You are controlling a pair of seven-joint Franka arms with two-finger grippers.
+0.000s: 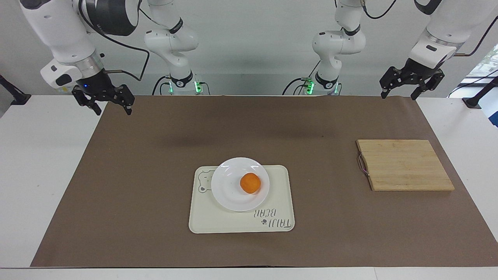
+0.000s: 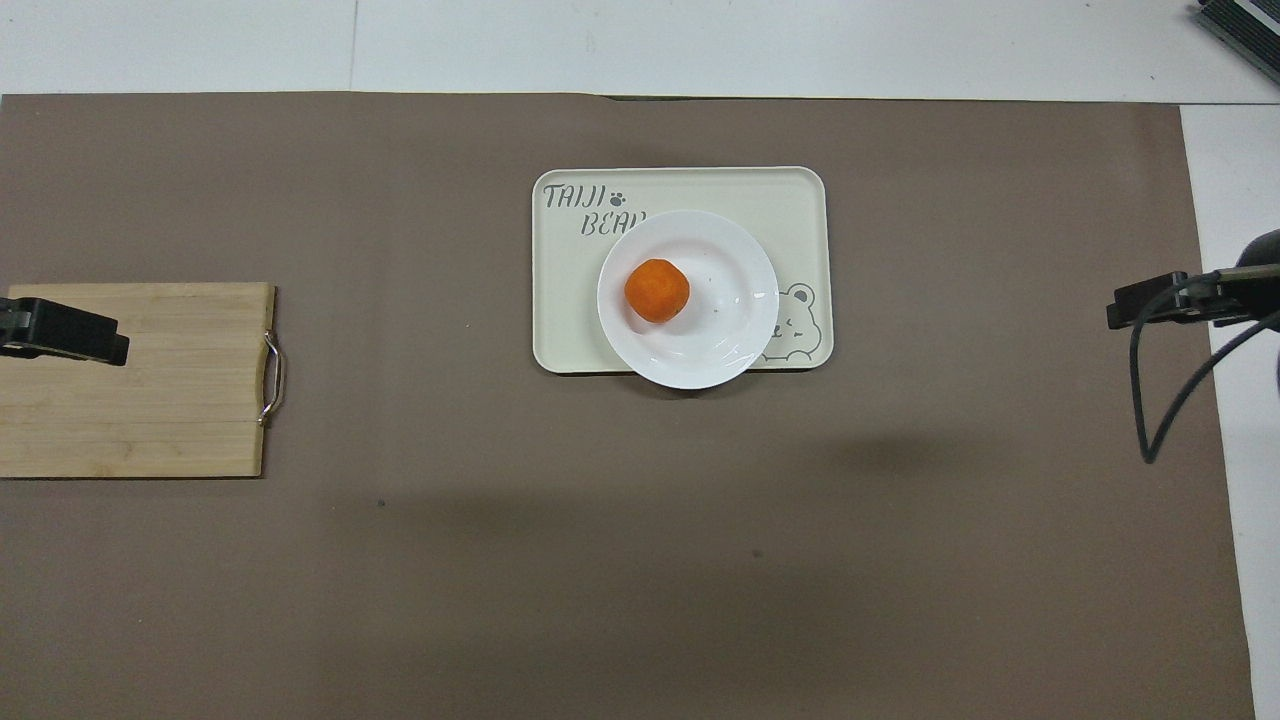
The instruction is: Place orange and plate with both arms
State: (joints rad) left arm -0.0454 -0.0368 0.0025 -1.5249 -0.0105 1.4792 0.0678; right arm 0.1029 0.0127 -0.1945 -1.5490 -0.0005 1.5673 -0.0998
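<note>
Facing view
Orange (image 1: 250,183): 1, resting in the plate's well, a little toward the left arm's end of it. Judged light, firm and round, so likely to roll; best pinched across its middle from above.
Plate (image 1: 233,198): 1, glossy white, on the bear tray (image 1: 218,221), overhanging the tray edge that lies nearest the robots. Judged stiff, breakable and slick; the wide rim is the only hold, and the overhanging part offers a way under it.
Bear tray: 1, cream, near the middle of the brown mat (image 1: 155,186).
Bamboo cutting board (image 1: 404,165): 1, toward the left arm's end of the mat, well apart from the tray.
Right gripper (image 1: 103,102): up in the air over the mat's corner at the right arm's end, fingers spread, holding nothing.
Left gripper (image 1: 411,82): up in the air over the mat's corner at the left arm's end, fingers spread, holding nothing.

Overhead view
Orange (image 2: 657,291): 1, in the plate, off centre toward the left arm's end.
Plate (image 2: 735,345): 1, rim crossing the tray's near edge onto the mat.
Bear tray (image 2: 700,190): 1, lettering at its corner farthest from the robots.
Bamboo cutting board (image 2: 150,400): 1, metal handle (image 2: 272,378) on the edge facing the tray.
Left gripper (image 2: 60,330): only its tip shows, over the board.
Right gripper (image 2: 1165,300): only its tip shows, over the mat's edge at the right arm's end.
Task state: judged done or nearly so, both arms standing clear.
</note>
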